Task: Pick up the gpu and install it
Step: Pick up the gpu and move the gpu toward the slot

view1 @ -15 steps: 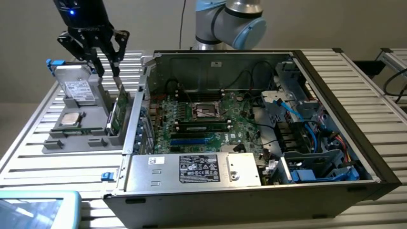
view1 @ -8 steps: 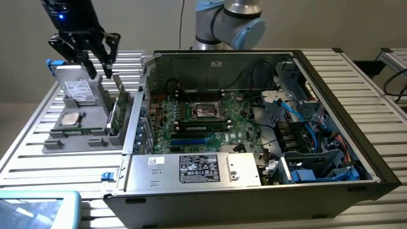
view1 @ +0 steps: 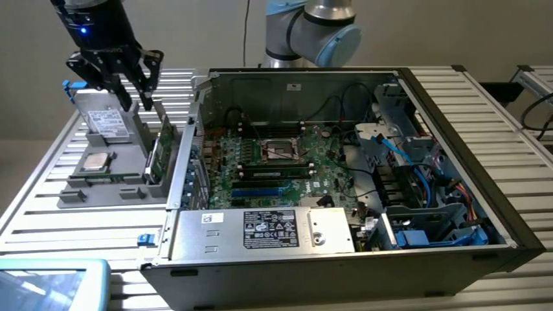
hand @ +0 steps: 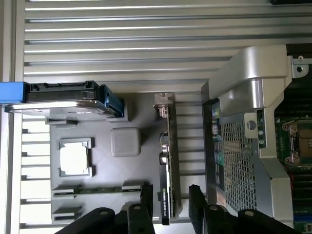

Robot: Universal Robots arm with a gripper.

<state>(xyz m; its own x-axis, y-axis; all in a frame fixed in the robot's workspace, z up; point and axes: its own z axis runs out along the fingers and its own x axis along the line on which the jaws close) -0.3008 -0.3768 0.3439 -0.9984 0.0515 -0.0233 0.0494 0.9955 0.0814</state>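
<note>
As I stand by the silver slatted table [view1: 493,91], one black gripper [view1: 138,107] on the one grey and blue robot arm [view1: 311,32] hangs low over one flat grey plastic holder [view1: 112,194]. Its two fingers [hand: 146,200] are spread apart and pinch nothing.

The gpu [hand: 168,161], one thin green card with a silver end piece, stands on its long edge in a slot of the holder, on the side next to the computer. In the wrist view, one finger sits on each side of the card's end. I can see a small gap on both sides, so neither finger touches it.

I count three more things in the holder. One silver hard drive with a white label [view1: 108,123] leans up at the far end, with blue pieces at its ends. One small square silver chip [view1: 95,162] lies flat in its own little bed. One thin long green stick [hand: 97,189] lies in a groove.

Just beside the holder, toward the exterior view's right, lies one big black computer case [view1: 346,282] with its side open. Inside I see one green main board [view1: 259,162] and one silver power box with a black label [view1: 268,230]. The gpu is in the holder, not in the case.
</note>
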